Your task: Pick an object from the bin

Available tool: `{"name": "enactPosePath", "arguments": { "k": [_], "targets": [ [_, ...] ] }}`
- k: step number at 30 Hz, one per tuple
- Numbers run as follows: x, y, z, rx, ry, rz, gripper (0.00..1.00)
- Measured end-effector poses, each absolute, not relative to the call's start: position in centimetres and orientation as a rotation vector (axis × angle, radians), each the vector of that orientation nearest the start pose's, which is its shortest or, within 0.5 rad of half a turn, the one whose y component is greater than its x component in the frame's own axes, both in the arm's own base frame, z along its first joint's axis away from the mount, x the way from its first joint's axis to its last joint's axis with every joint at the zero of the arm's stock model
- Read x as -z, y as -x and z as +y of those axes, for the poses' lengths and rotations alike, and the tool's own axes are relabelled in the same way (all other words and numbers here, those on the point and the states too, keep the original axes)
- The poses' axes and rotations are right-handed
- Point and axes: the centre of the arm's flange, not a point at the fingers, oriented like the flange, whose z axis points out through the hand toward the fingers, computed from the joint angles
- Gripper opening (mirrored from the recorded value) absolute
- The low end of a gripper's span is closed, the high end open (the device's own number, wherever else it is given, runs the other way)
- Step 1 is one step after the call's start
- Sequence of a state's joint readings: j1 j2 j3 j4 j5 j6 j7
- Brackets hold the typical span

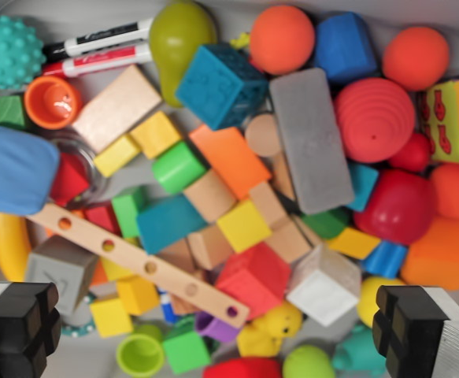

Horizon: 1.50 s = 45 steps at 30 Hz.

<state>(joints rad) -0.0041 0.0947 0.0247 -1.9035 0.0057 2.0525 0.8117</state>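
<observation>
Spread wide apart, the gripper (217,331) is seen at the near edge of the wrist view, with one black finger pad (20,323) at the wrist view's left corner and the other at the right corner; nothing is held between them. Below it the bin (79,358) is shown crowded with toys, its pale floor visible only in small patches. A long wooden strip with holes (138,264) is laid slantwise across the near left, with a red block (254,276) just beside its lower end and a white cube (323,285) to the right of that. A yellow block (243,225) and a teal block (168,222) are found near the middle, beneath an orange block (229,160). A grey brick (311,138) is set upright in the picture to the right of centre, touching a ribbed red ball (375,120). Farther off, a blue textured cube (220,85), a green pear (179,43) and two markers (99,47) are seen, with a bumpy teal ball (7,51) at the far left. A small green cup (140,355) is placed between the pads at the near edge.
</observation>
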Motion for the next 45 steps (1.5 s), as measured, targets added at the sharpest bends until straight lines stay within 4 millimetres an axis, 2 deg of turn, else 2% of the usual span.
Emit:
{"name": "enactPosePath", "arguments": {
  "k": [21, 45],
  "targets": [
    [-45.2, -58.9, 1.3, 0.068, 2.864, 1.220, 1.00],
    [-42.9, -59.5, 2.5, 0.057, 2.782, 1.396, 1.00]
  ]
}}
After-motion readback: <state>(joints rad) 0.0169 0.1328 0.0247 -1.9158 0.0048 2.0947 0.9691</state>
